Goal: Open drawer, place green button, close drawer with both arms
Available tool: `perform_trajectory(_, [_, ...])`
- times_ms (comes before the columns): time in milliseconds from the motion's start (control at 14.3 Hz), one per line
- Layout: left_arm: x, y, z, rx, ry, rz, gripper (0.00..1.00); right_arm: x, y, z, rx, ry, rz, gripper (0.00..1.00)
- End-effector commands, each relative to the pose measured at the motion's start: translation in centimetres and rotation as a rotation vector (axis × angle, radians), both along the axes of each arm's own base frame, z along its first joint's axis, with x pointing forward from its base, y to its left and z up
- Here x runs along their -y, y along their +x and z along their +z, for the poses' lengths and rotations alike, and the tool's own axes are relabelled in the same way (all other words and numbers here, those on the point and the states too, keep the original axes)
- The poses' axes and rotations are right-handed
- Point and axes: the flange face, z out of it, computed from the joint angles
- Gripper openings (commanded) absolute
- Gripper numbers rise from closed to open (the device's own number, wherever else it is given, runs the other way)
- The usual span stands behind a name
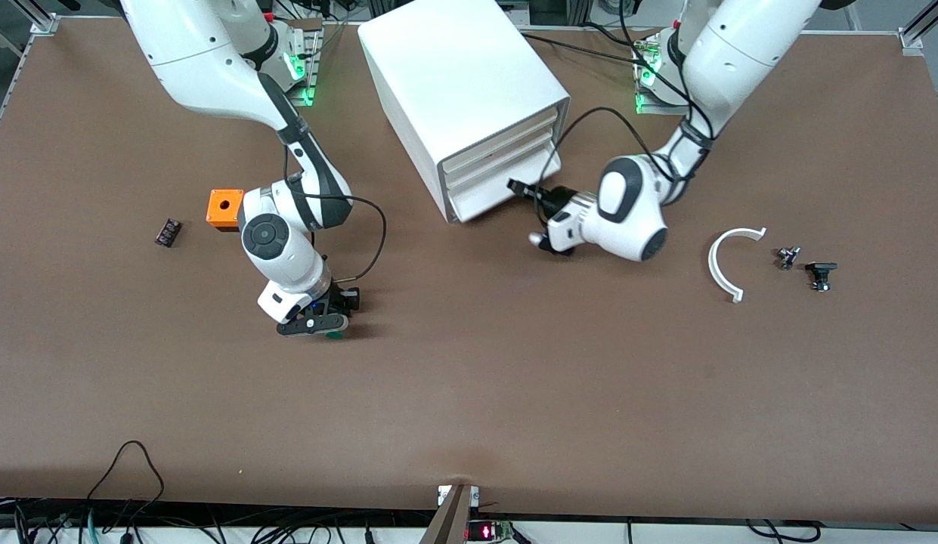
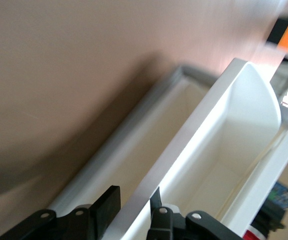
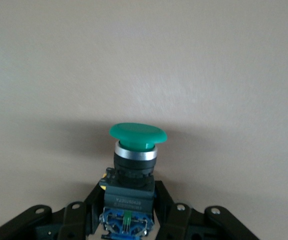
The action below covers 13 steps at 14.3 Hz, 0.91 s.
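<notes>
1. Nearest the front camera, right gripper (image 1: 314, 323) clenches the button (image 3: 137, 145) low over the table (image 1: 514, 393), ready for transfer.
2. Left gripper (image 1: 523, 189) straddles the drawer (image 2: 203, 135) front lip, fingers (image 2: 106, 205) parted, positioned to pull.

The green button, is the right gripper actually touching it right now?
Touching. In the right wrist view the right gripper has both fingers pressed against the black body of the button, no gap either side.
</notes>
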Motion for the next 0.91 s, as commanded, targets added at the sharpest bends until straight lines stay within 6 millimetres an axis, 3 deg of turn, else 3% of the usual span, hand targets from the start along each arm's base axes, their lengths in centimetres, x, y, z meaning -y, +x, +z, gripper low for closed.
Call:
perform_trajectory(0, [-4.3,4.2,1.0,0.085,0.069,0.045,0.00,-0.3,0.6,4.2,0.025,0.007,0.020,0.10])
perform_trajectory(140, [-5.0,5.2,1.5,0.100,0.072,0.062,0.05,-0.9,1.7,6.6,0.038,-0.001,0.088,0.10])
perform_trajectory(210, [-5.6,5.4,1.8,0.103,0.070,0.068,0.99,-1.5,2.3,8.1,0.047,-0.001,0.140,0.10])
perform_trajectory(350, [-5.7,6.0,3.4,0.136,0.062,0.080,1.00,-5.1,2.8,11.4,0.094,0.013,0.291,0.10])
perform_trajectory(420, [-6.2,6.6,5.2,0.174,0.065,0.083,1.00,-6.8,2.8,12.6,0.122,0.015,0.362,0.10])
perform_trajectory(490, [-8.6,8.2,8.0,0.234,0.077,0.137,1.00,-9.2,2.1,13.5,0.146,0.015,0.454,0.10])
perform_trajectory(629, [-15.7,11.0,14.9,0.385,0.125,0.239,1.00,-14.9,-0.5,14.9,0.186,-0.004,0.695,0.10])
perform_trajectory(839, [-22.8,11.5,23.3,0.570,0.247,0.259,1.00,-20.0,-3.1,16.3,0.216,-0.034,0.968,0.10])
